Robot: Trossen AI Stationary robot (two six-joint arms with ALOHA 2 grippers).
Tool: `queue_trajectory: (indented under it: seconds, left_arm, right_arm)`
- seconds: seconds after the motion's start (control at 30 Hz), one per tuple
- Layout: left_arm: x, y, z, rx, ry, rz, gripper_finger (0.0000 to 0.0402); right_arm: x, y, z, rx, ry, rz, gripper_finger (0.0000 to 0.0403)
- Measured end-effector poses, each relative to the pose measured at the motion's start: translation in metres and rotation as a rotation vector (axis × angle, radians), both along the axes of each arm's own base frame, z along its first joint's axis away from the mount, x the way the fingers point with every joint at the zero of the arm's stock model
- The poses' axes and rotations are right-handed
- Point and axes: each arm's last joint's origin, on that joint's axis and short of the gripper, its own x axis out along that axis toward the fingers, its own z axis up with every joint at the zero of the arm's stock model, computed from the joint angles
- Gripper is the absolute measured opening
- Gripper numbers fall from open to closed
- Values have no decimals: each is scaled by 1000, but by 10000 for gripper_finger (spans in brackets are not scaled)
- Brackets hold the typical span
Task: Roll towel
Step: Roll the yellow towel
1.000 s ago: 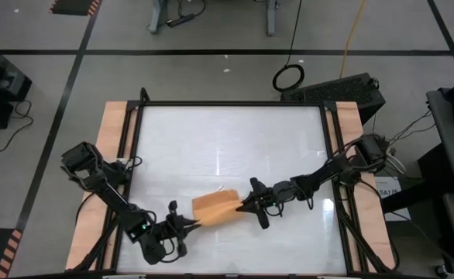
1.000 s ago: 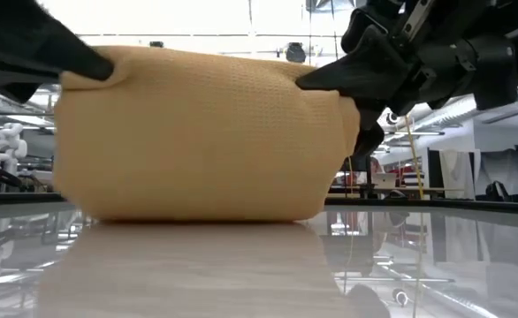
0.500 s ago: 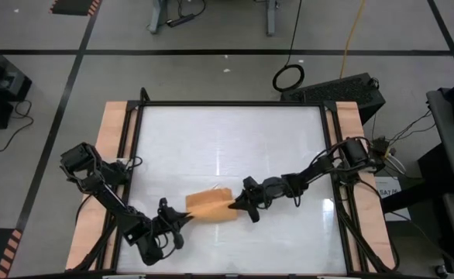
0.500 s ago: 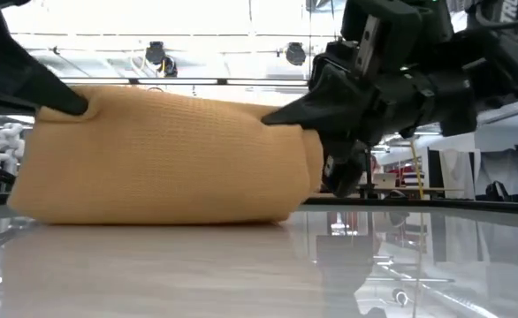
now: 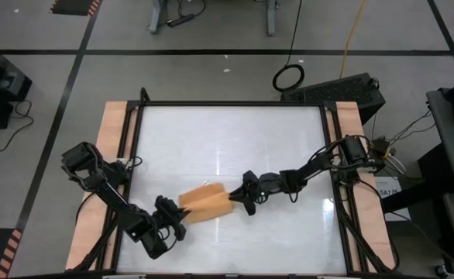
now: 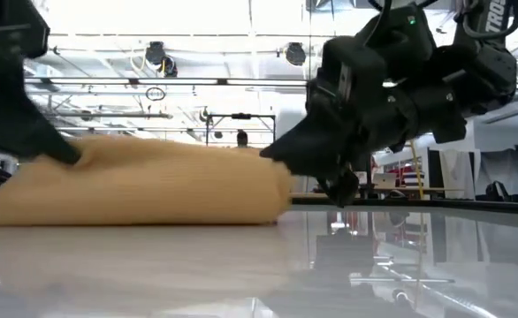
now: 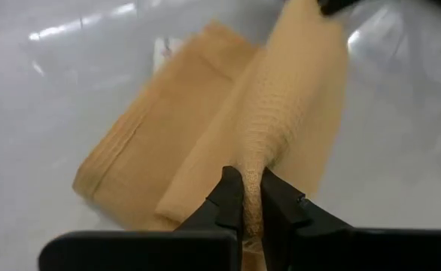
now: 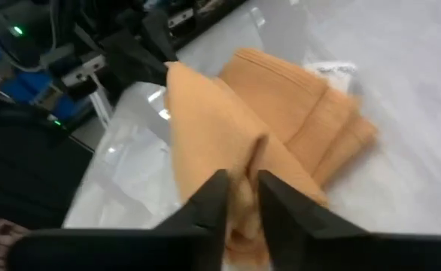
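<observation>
Both pincers pinch my towel (image 5: 204,207), low at six o'clock on the table (image 5: 227,132): left gripper (image 5: 179,217) clamped at eight, right gripper (image 5: 235,198) nipping at two; if either lets go early, I judge the roll springs loose.

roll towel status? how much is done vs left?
Done: the orange-tan thin cloth towel is already folded over into a thick bundle, low on the white table.
In hand: the left pincer is shut on one end of the fold; the right pincer straddles the other end.
Left: a flat layer with the white tag is unrolled.
</observation>
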Motion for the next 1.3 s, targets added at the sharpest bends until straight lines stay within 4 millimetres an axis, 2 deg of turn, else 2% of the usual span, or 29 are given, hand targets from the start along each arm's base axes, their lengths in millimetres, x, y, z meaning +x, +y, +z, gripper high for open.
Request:
queue_trajectory:
  seconds: [0.17,0.3,0.37,0.47,0.6,0.77,0.93,1.17,1.3]
  left_arm:
    - [2,3,-2,-53,47,19,23]
    - [0,2,-2,-66,40,28,23]
    - [-1,1,-2,-62,34,24,23]
    - [-2,0,-1,-50,16,23,23]
    - [-4,-1,-1,-54,7,27,23]
    - [-4,-1,-1,-57,6,27,24]
    - [-4,-1,-1,-54,9,26,34]
    - [-3,-3,-1,-41,22,-3,37]
    - [2,-10,8,-24,55,-72,47]
  right_arm:
    - [-2,-3,6,-127,10,29,156]
    - [-8,-3,22,-374,5,150,225]
    - [-10,2,27,-500,-31,232,244]
    - [-10,12,24,-614,-82,303,251]
    - [-5,13,13,-629,-128,290,229]
    - [2,16,9,-616,-222,270,167]
    - [28,20,11,-617,-246,256,100]
    - [66,20,2,-621,-112,267,24]
    - [79,18,-7,-596,-28,272,3]
